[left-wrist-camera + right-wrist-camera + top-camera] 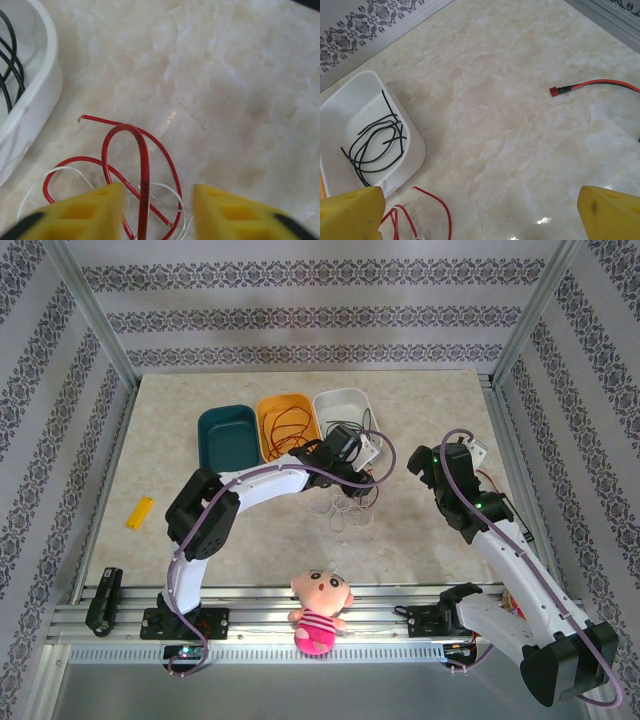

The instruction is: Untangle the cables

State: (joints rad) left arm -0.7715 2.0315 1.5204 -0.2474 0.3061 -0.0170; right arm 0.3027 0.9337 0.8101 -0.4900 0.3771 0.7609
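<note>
left gripper [157,200], jaws apart astride the red cable [144,160], should pinch that loop alone, clear of the white cable [64,168].

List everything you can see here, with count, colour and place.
teal plastic tray: one, far left of tray row.
orange plastic tray: one, middle, holding thin red cables.
white plastic tray: one, right, holding thin black cables.
loose red and white cables: several, tangled on table beside white tray.
red-and-black lead: one, table's right side.
yellow block: one, table's left.
pink plush doll: one, near edge.
left gripper: yellow fingers astride a red loop.
right gripper: yellow fingers, wide open.
</note>
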